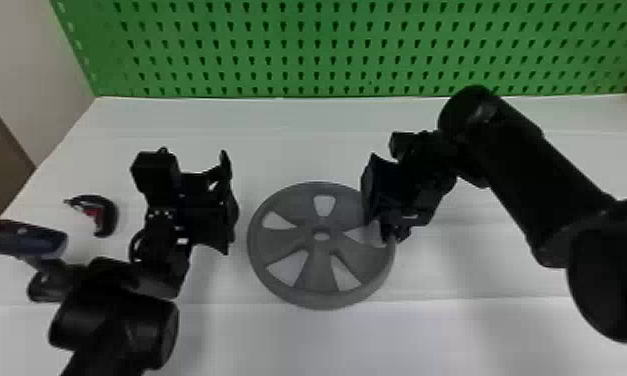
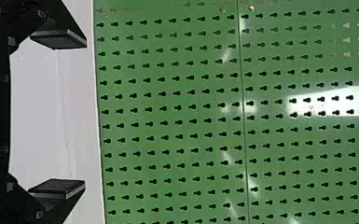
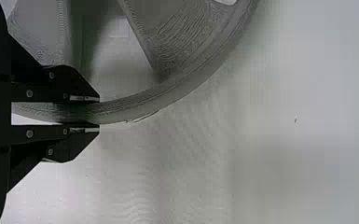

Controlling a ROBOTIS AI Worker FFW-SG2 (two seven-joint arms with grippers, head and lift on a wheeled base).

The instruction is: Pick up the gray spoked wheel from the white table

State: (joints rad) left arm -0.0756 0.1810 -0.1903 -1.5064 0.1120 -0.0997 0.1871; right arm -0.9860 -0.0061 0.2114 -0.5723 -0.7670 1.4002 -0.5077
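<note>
Where 5 spokes meet, the gray wheel [image 1: 320, 246] has a round hub

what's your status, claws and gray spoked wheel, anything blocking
Right black claw shut on gray spoked wheel. Left black claw open, empty. Nothing seen blocking; curved black-red tool far left.

I see soft, fairly even light over the white table [image 1: 287, 150] in the head view, with faint, soft-edged shadows in front of it. Both arms, left arm [image 1: 117, 320] and right arm [image 1: 517, 170], look nearly solid black to me, with only dull highlights. In the left wrist view I get a hard white rectangle of glare on the green pegboard [image 2: 191, 135], plus smaller glints. My right wrist view has broad, dim shadow bands, and fine wavy lines ripple over the wheel [image 3: 182, 42] and tabletop. I can't tell where the lamp sits.
</note>
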